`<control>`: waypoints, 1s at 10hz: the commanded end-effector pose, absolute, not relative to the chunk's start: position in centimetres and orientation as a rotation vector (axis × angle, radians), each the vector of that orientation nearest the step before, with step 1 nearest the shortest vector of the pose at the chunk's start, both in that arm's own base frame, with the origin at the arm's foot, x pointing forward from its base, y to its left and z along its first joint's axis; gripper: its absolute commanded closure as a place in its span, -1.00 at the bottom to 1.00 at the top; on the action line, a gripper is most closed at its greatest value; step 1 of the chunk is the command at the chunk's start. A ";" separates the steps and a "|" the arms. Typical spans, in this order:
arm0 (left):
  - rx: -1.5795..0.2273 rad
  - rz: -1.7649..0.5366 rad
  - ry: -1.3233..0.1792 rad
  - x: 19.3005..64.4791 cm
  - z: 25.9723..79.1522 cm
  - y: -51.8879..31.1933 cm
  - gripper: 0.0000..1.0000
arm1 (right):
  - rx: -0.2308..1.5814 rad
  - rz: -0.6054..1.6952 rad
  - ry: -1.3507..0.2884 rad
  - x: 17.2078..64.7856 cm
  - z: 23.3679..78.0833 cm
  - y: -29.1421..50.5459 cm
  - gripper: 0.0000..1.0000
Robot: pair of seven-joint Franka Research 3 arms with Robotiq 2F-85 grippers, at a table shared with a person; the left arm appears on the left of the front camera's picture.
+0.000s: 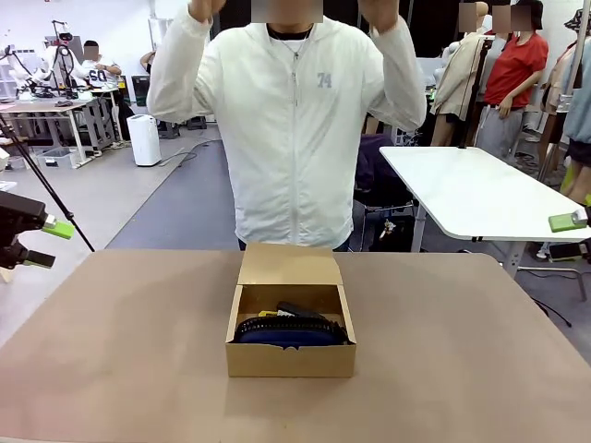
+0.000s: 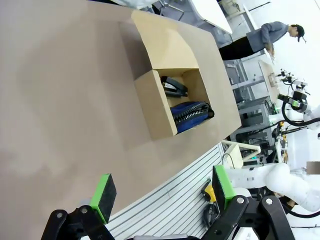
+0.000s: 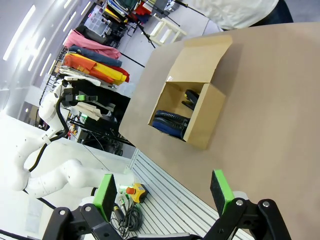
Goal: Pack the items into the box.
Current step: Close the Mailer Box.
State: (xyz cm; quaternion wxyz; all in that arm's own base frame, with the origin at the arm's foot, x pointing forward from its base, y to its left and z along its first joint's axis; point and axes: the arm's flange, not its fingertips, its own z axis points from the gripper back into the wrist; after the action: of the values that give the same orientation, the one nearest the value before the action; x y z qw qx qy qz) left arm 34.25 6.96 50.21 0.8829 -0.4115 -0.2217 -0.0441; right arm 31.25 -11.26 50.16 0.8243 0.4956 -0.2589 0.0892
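At table [image 1: 120,351] centre, packed box [image 1: 290,362], flap [image 1: 289,263] back toward twelve o'clock; left gripper [image 2: 162,189] and right gripper [image 3: 164,190] gape empty; closing flap seems next.

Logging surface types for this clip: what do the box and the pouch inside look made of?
The box: plain brown cardboard, matte, creased at the flap fold. The pouch: likely navy fabric, judging by its soft rounded bulge; the dark ribbed zipper along its top could be plastic or metal.

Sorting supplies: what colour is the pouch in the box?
Navy blue pouch, clearest in the left wrist view.
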 end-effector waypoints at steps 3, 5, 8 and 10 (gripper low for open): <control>-0.862 -0.097 -0.455 34.2 50.4 7.3 -1.00 | 1.044 0.212 -0.548 31.1 50.3 -11.4 -1.00; -0.862 -0.097 -0.455 34.2 50.4 7.3 -1.00 | 1.044 0.212 -0.548 31.1 50.3 -11.4 -1.00; -0.862 -0.097 -0.455 34.2 50.4 7.3 -1.00 | 1.044 0.212 -0.548 31.1 50.3 -11.4 -1.00; -0.862 -0.097 -0.455 34.2 50.4 7.3 -1.00 | 1.044 0.212 -0.548 31.1 50.3 -11.4 -1.00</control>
State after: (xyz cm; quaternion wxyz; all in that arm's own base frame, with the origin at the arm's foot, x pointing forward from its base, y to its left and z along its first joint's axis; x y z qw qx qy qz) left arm 34.25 6.96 50.21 0.8829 -0.4115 -0.2217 -0.0441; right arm 31.25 -11.26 50.16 0.8243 0.4956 -0.2589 0.0892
